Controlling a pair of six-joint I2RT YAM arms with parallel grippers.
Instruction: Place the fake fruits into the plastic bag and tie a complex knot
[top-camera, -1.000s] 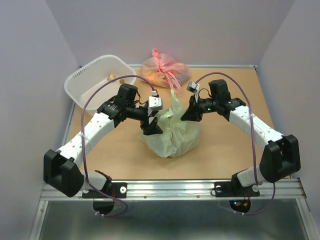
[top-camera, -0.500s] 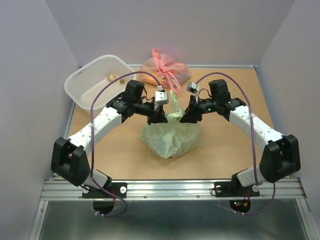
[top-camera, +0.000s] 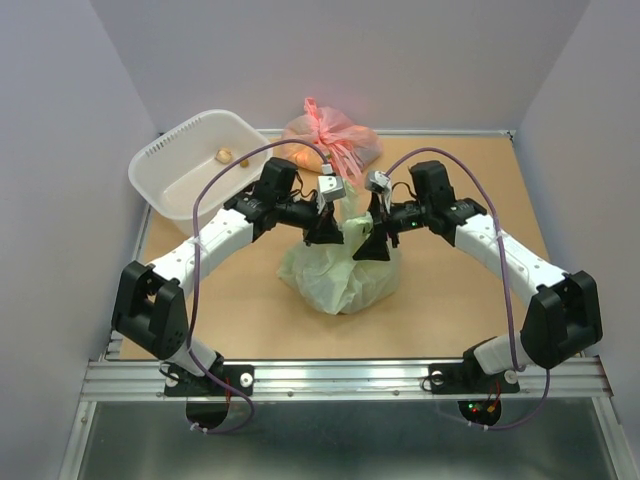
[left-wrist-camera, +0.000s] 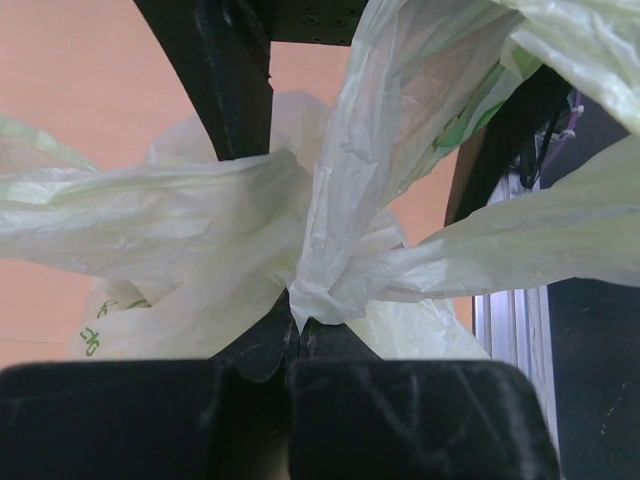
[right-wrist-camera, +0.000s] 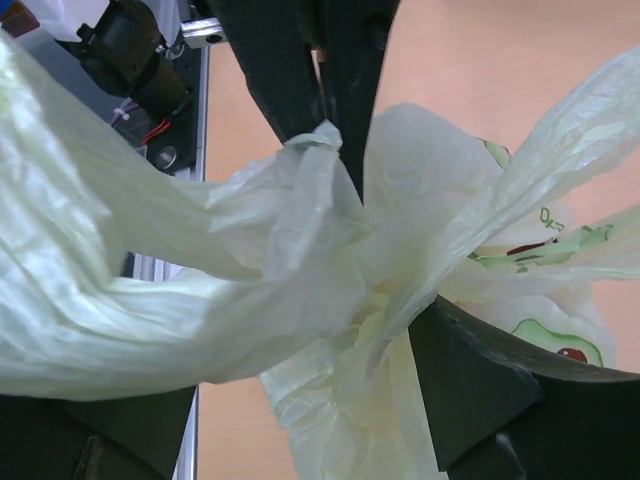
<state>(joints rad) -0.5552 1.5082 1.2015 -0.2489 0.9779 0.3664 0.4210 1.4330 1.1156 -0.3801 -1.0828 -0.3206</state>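
Two grippers meet over the plastic bag (top-camera: 340, 282), which sits mid-table (top-camera: 230, 300): pale green, translucent, crinkled, slumped in a heap. Left gripper (top-camera: 323, 236) is clenched on the knot (left-wrist-camera: 312, 285), where I see twisted handle strips cross and fan out sideways. Right gripper (top-camera: 372, 246) has its jaws spread wide, with plastic lying between them unpinched.

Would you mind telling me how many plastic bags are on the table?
2: the crinkly pale green plastic bag in the middle; the tied pink plastic bag behind it, beside the white plastic basket. None looks hidden.
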